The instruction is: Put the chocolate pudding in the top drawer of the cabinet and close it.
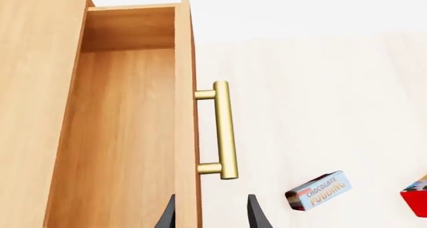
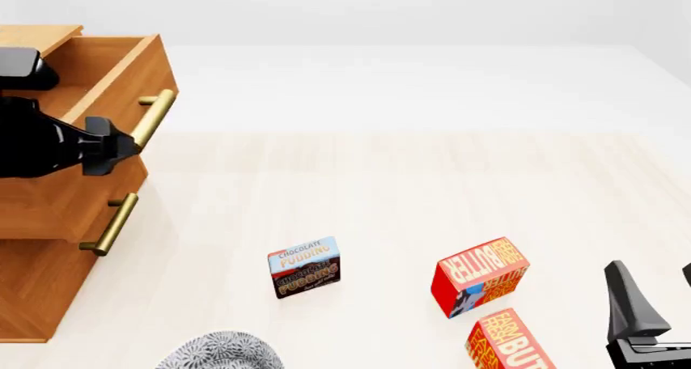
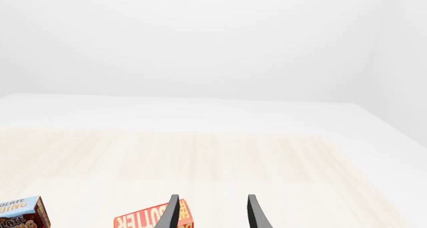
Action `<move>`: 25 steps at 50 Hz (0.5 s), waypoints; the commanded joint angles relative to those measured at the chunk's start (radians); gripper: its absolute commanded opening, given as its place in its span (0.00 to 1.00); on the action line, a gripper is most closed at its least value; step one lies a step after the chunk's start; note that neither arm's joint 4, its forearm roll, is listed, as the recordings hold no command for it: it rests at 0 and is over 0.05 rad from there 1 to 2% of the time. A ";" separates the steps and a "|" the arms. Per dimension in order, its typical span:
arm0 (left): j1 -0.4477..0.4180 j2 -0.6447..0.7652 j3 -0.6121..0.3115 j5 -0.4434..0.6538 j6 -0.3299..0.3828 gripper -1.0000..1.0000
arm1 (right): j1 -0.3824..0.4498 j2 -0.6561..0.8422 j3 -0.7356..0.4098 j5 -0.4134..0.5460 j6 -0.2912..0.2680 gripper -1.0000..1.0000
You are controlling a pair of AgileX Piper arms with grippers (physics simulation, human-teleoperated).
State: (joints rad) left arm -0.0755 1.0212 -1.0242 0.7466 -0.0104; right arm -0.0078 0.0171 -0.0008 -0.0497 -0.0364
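Note:
The chocolate pudding point(image 2: 304, 267) stands on the pale table, apart from both arms; it also shows in the left wrist view point(image 1: 319, 190) and the right wrist view point(image 3: 23, 213). At the left, the cabinet point(image 2: 32, 288) has its top drawer point(image 2: 119, 69) pulled out, and its inside point(image 1: 120, 138) holds nothing. My left gripper point(image 2: 113, 146) hovers open at the drawer's front panel, just short of the brass handle point(image 1: 223, 130), one finger to each side of the panel's edge point(image 1: 212, 213). My right gripper point(image 2: 656, 292) is open and low at the near right, gripping nothing point(image 3: 213, 213).
Two red-orange butter boxes point(image 2: 481, 276) point(image 2: 507, 345) lie between the pudding and my right gripper. A grey patterned round object point(image 2: 222, 353) sits at the near edge. A lower drawer's handle point(image 2: 108, 223) juts out under the top drawer.

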 commanded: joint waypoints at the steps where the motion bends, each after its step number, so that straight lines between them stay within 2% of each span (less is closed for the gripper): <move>1: -0.045 0.003 0.015 -0.001 -0.015 1.00 | 0.000 0.000 0.000 0.000 0.000 1.00; 14: -0.077 0.022 0.025 -0.016 -0.016 1.00 | 0.000 0.000 0.000 0.000 0.000 1.00; 25: -0.157 0.029 0.046 -0.023 -0.036 1.00 | 0.000 0.000 0.000 0.000 0.000 1.00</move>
State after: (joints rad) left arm -0.1731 1.0284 -1.0080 0.7275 -0.0560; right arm -0.0078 0.0170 -0.0008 -0.0496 -0.0364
